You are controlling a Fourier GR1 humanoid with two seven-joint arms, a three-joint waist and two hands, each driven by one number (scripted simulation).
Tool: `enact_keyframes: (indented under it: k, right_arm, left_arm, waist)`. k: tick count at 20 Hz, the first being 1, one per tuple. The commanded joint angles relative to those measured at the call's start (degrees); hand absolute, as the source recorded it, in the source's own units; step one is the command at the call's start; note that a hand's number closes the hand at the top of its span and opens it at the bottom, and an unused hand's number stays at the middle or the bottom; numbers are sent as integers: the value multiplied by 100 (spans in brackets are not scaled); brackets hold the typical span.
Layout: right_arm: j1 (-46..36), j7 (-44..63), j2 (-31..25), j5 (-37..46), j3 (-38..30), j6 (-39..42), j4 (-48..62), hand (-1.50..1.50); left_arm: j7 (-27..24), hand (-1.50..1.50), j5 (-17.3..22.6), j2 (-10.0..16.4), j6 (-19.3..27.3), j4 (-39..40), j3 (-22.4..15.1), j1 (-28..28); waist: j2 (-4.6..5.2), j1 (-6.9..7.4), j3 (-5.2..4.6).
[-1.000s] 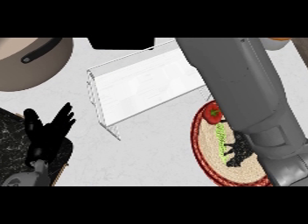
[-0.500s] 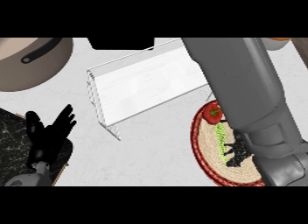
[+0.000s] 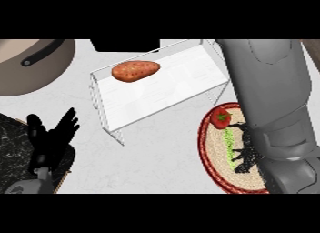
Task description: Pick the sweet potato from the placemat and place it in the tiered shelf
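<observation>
The orange-brown sweet potato (image 3: pixel 136 71) lies on the top tier of the clear tiered shelf (image 3: pixel 164 98), near its far left corner, with no hand touching it. My right hand (image 3: pixel 245 152) is out of view. Its grey forearm crosses the shelf's right end and hides part of the round woven placemat at the right. My left hand (image 3: pixel 52 142) rests open at the lower left, fingers up.
A red vegetable with a green stem (image 3: pixel 221 118) and a green strip (image 3: pixel 228 139) lie on the placemat. A large grey pan (image 3: pixel 22 66) sits at the top left. A dark marbled board (image 3: pixel 5 145) lies beneath the left hand, and a black object (image 3: pixel 126 44) stands behind the shelf.
The sweet potato now shows on the shelf's top tier, where none showed before. My right forearm has shifted slightly right. The left hand has not moved.
</observation>
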Motion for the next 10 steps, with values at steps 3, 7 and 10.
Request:
enact_keyframes:
  k: [3,7,10]
  right_arm:
    - [54,21,-266,-389,-587,-555,-224,-150]
    - [-47,191,-699,-97,-593,-940,-184,-150]
    - [339,166,-966,-135,-804,-1118,-213,-150]
  left_arm:
    - [-305,0,-134,-89,54,290,24,-20]
    - [-146,0,28,130,-154,245,196,-154]
    - [110,0,-92,-12,69,-104,38,-10]
  waist:
    - [5,-45,-2]
    - [0,-49,-4]
    - [-6,-41,2]
